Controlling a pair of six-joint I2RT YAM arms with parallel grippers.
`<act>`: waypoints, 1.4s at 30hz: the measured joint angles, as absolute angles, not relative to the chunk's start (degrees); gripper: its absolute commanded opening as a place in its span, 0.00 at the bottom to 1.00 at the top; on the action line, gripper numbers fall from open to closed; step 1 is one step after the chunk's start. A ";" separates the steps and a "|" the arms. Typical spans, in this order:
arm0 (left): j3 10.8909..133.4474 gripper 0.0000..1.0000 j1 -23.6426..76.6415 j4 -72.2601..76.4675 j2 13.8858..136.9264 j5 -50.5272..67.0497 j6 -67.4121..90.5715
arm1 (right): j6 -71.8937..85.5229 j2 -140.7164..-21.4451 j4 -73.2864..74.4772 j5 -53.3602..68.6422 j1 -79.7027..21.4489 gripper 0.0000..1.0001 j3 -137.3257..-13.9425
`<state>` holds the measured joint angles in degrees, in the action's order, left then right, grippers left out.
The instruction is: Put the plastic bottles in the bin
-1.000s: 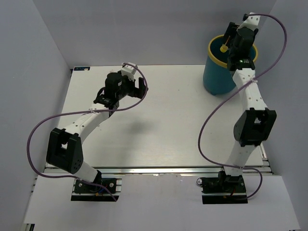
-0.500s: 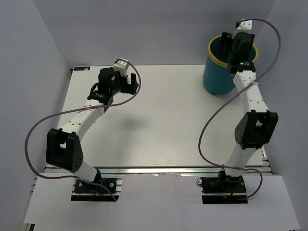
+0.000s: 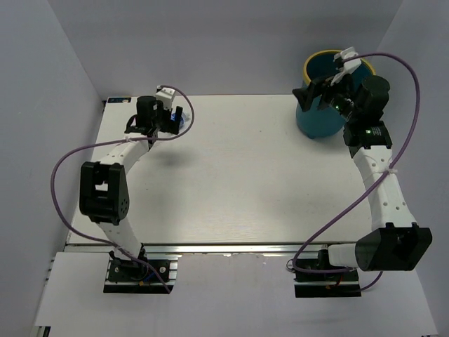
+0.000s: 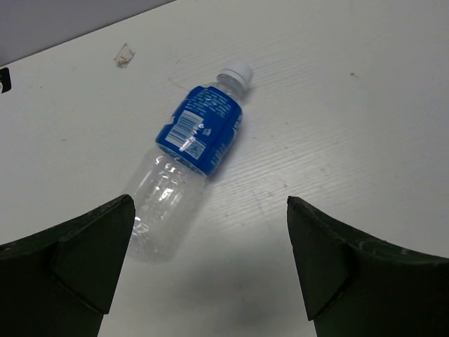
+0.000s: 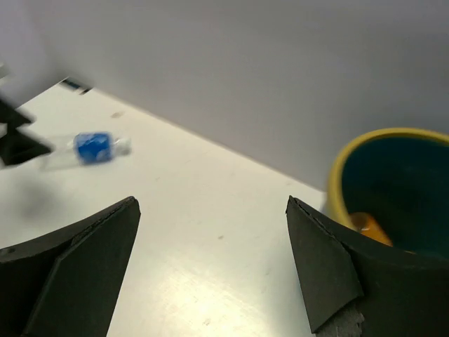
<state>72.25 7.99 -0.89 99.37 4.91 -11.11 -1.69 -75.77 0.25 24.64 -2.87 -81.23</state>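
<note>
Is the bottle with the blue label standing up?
No, the blue-label bottle lies flat on its side on the table, with its white cap pointing away from the camera.

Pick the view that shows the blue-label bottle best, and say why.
Left wrist: the bottle lies whole and sharp, cap to base. Right wrist shows it small and blurred; the top view shows only a blue sliver.
</note>
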 measured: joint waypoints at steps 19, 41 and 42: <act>90.83 0.97 4.14 -10.87 124.40 5.45 -20.43 | 1.13 -77.76 2.22 39.24 -3.14 0.89 -73.84; 77.82 0.53 4.38 -5.23 102.67 26.85 -7.25 | 12.34 -78.87 -7.99 44.73 -8.21 0.89 -68.66; 75.53 0.53 4.84 -2.44 99.70 27.88 -6.02 | 13.41 -78.87 -9.96 44.80 -9.37 0.89 -67.77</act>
<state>75.53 4.84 -2.44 99.70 27.88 -6.02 13.41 -78.87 -9.96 44.80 -9.37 -67.77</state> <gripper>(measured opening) 0.677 0.894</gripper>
